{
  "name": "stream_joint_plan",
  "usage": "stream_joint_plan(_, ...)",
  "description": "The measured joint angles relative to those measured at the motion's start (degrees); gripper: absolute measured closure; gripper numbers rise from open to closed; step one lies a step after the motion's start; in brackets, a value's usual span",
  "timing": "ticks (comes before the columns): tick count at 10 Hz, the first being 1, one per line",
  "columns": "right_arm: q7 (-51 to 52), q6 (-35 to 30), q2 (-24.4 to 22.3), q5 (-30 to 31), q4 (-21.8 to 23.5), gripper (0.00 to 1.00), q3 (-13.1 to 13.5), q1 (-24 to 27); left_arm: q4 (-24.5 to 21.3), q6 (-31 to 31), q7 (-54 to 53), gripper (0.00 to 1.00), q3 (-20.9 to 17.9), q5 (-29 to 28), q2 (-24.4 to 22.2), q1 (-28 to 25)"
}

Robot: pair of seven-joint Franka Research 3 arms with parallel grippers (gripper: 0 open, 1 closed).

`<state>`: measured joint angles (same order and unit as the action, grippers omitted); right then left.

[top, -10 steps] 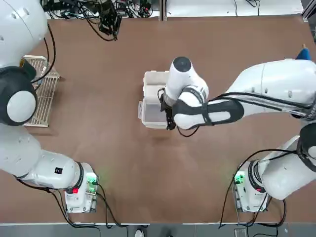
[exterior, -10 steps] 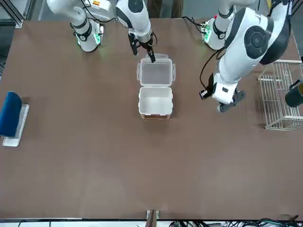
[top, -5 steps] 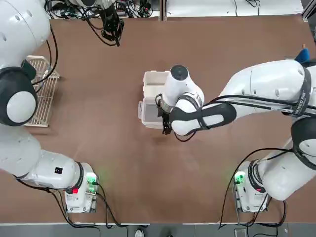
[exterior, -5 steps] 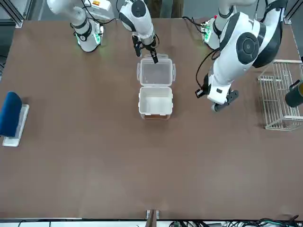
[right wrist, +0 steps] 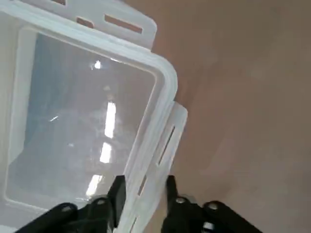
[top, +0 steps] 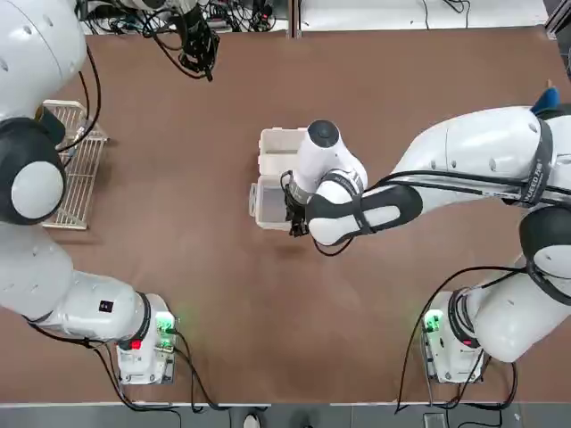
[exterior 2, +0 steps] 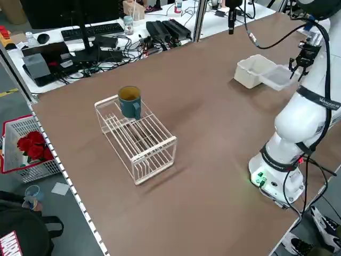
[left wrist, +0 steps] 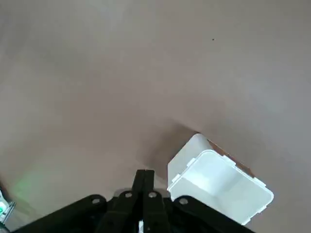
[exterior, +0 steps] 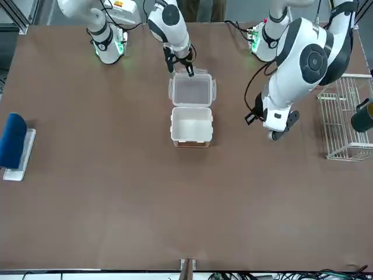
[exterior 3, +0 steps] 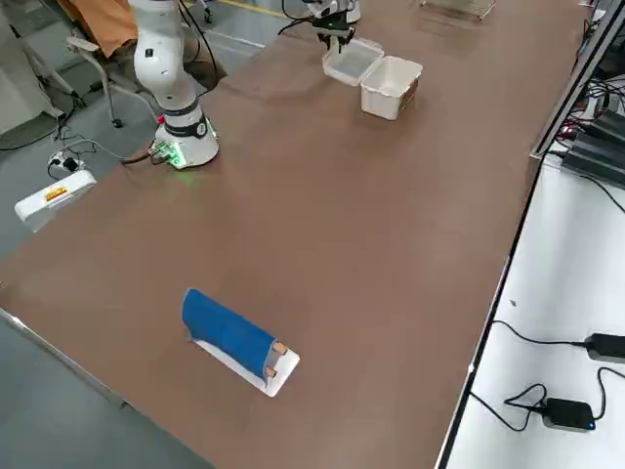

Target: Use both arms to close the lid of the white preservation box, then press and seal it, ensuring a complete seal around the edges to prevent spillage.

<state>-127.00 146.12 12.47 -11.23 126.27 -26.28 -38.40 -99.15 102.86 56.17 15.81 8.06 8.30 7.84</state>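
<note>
Over table middle, top view: small rectangular white translucent plastic preservation box (top: 282, 150) stands open, its hinged flat translucent lid (top: 268, 203) laid back on the brown table (top: 268, 312) towards the robot's edge. The dark two-finger right gripper (top: 292, 223) is at the lid's free edge. The left gripper (top: 198, 55) is raised and well apart, to the left of the box.
Top view risk: the box body is unheld, so swinging the lid could drag or tip the whole box.
Front view: the box (exterior: 191, 125) is empty and the lid (exterior: 191, 90) lies flat. The right gripper (exterior: 181, 65) sits at the lid's edge on the robot's side. The left gripper (exterior: 274, 133) hangs clear of the box.
Front view risk: the grip is off to one corner, so the lid may twist and land skewed on the rim.
Left side view: box (exterior 2: 253, 69) and lid (exterior 2: 278, 76) are touching at the hinge.
Right side view: the right gripper (exterior 3: 334, 31) is just at the lid (exterior 3: 352, 61). The box (exterior 3: 391, 83) is beyond it.
Left wrist view: the left gripper (left wrist: 145, 173) has its fingers pressed together, holding nothing. The box (left wrist: 218, 187) is near but apart.
Right wrist view: the right gripper (right wrist: 143, 183) has its fingers part-spread either side of the lid's (right wrist: 87, 111) side flap. Firm contact cannot be told.
Right wrist risk: the thin slick flap could slip out mid-lift or bend. A flap folded under would leave the edges unsealed.
</note>
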Motion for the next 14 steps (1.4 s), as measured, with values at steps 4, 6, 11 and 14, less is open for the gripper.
stream_joint_plan(4,-0.25,0.12,0.0,0.0,-0.02,0.76,0.14,0.02,0.01,0.25,0.0,0.99,0.01,0.0,-0.01,-0.39)
stream_joint_plan(6,-0.89,0.06,0.0,-0.01,-0.02,0.89,0.21,0.02,0.14,0.5,0.29,0.99,0.01,0.0,-0.16,-0.4)
stream_joint_plan(11,-2.88,-2.37,-0.37,-0.32,-1.39,0.92,0.21,0.69,0.22,0.57,0.41,0.99,-0.06,0.0,-0.36,-0.92)
stream_joint_plan(14,-2.88,-6.21,-0.64,-1.31,-3.6,0.92,-0.1,2.09,0.29,0.61,0.41,0.99,-0.06,0.0,-0.36,-0.97)
